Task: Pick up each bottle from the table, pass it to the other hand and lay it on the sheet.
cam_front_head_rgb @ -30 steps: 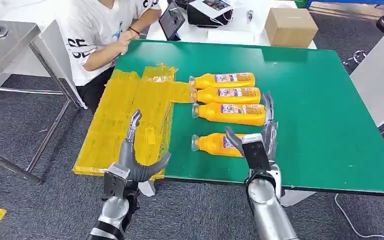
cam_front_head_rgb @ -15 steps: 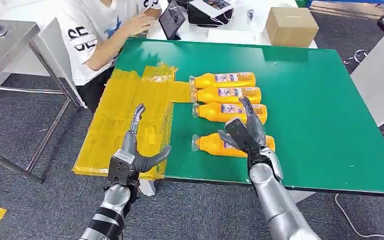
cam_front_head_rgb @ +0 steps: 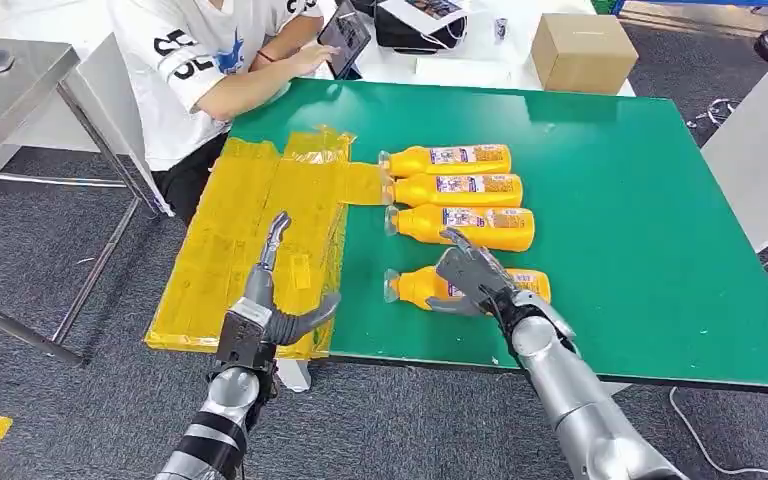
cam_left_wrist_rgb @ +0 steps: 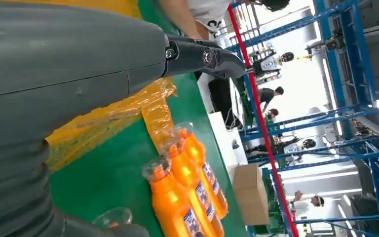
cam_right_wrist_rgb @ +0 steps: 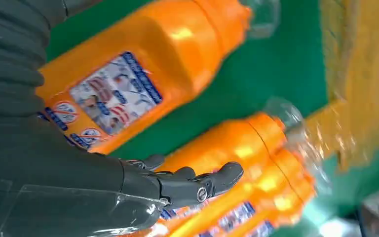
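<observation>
Nearest bottle [cam_front_head_rgb: 430, 286]: orange, clear-capped, lying on the green bench [cam_front_head_rgb: 640, 220] at 6 o'clock of three like bottles [cam_front_head_rgb: 455, 190].
Right hand [cam_front_head_rgb: 475, 277]: fingers spread over that bottle, holding nothing.
Right wrist view: showed its blue-edged label [cam_right_wrist_rgb: 112, 96], with green bench visible between that bottle and the others.
Sheet [cam_front_head_rgb: 260, 225]: yellow, at 9 o'clock of the bottles.
Left hand [cam_front_head_rgb: 278, 300]: open, empty, over the sheet's near edge.

Glossy plastic bottles [cam_front_head_rgb: 457, 190], crinkly sheet [cam_front_head_rgb: 260, 230]
</observation>
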Controlling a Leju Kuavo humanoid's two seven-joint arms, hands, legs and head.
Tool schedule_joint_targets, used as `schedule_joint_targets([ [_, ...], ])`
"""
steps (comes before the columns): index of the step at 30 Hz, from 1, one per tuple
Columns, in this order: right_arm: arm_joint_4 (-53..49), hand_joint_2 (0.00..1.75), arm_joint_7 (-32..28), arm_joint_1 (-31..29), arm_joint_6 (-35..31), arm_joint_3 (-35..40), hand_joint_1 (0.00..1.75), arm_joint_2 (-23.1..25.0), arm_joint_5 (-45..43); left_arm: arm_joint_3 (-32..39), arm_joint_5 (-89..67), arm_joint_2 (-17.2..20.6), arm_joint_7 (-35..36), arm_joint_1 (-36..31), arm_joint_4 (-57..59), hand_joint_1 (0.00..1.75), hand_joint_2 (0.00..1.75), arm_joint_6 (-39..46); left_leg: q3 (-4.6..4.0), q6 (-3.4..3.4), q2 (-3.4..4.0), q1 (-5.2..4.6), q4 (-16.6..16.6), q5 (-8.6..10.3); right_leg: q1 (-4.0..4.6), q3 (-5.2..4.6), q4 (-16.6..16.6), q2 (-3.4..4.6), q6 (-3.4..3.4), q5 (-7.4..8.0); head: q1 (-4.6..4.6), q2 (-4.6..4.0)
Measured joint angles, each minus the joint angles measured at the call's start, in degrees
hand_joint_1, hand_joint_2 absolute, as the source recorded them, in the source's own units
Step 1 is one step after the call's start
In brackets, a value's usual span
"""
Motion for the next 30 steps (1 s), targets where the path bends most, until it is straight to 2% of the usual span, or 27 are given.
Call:
schedule_joint_targets([
  [6,0.2,1.75,1.9,-1.7,6.4,5.2,0.0,-6.7,-3.4,0.6,-0.8,0.0,-1.2,-0.3,2.0,0.0,1.75,0.2,-0.02,0.01,-0.08,-0.02,0.0,0.0,-0.01,0.0,0.0,-0.05,0.01,0.01,-0.02,0.0],
  [16,-2.5,1.75,5.2,-2.8,9.7,12.3,0.0,-15.9,-6.2,0.8,-0.8,0.0,-1.5,-0.7,4.3,0.0,1.75,0.3,-0.02,0.02,-0.07,-0.01,0.0,-0.01,0.0,0.01,0.0,-0.05,0.01,0.01,-0.02,0.0],
  [30,-2.6,1.75,8.3,-3.6,10.3,18.6,0.0,-19.6,-5.9,1.1,-0.7,-0.8,-1.5,-1.6,6.5,0.0,1.75,-0.7,-0.02,0.02,0.01,-0.01,0.0,-0.02,0.01,0.0,0.0,-0.03,0.01,0.01,-0.02,0.0],
])
